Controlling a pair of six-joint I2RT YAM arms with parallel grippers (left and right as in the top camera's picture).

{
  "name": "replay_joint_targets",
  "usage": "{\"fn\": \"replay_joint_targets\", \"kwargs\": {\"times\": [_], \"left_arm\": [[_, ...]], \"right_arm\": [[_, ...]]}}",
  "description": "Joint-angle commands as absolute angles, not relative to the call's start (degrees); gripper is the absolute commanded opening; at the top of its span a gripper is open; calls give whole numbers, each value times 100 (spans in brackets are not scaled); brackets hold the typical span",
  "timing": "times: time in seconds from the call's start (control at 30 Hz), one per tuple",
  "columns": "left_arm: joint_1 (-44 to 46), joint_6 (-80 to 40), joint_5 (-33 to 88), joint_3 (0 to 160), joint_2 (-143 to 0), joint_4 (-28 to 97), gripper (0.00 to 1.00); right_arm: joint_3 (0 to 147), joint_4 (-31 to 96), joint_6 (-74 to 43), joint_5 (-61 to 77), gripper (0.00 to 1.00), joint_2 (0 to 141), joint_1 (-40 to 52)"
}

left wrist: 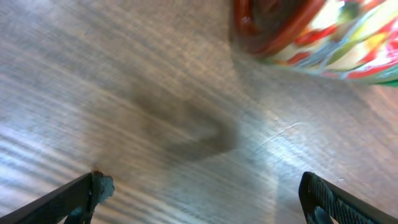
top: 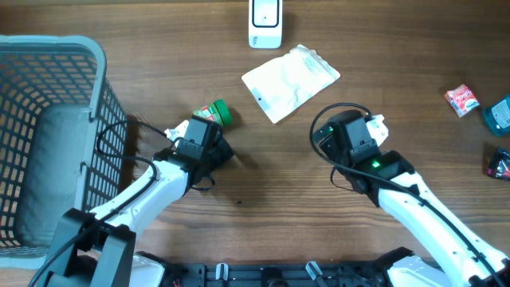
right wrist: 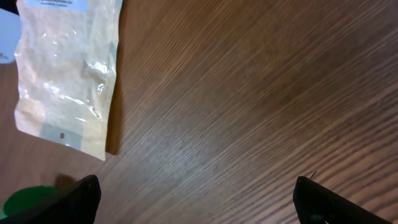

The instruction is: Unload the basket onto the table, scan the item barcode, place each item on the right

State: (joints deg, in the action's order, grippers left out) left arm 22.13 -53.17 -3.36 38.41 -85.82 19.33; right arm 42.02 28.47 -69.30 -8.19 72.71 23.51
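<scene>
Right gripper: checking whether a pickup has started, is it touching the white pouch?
Apart. The right wrist view shows the right gripper open, with bare table between it and the white pouch; overhead agrees.

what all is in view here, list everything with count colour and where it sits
basket: one, grey-blue mesh, far left of the table
white device: one, white, top edge near centre, possibly the scanner
pouch: one, white, lying flat just below the device
container: one, green end with red and white label, on its side left of centre
small packet: one, red and white, right side
teal item: one, teal, right edge, partly cut off
dark item: one, black with pink, right edge, partly cut off
table: one, brown wood, under everything
left end effector: one, black fingers, open, by the container
right end effector: one, black fingers, open, below the pouch
</scene>
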Motion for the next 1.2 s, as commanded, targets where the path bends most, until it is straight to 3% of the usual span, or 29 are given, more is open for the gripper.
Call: {"fn": "replay_joint_targets", "kwargs": {"times": [0.0,0.63,1.0,1.17], "left_arm": [[2198,-5310,167,3708,-8739,1730,100],[2270,-6764,1935,3771,-8755,-506,100],[2309,-6591,2117,5186,-9529,-429,100],[2143,-5721,2318,6718,-10521,469,99]], "right_arm": [[4176,2794,-6744,80,100,7341,1852],[4178,3122,-5937,-176,100,7349,1417],[4178,3148,-5843,-69,100,7349,1417],[4178,3164,-5846,64,100,7349,1417]]}}
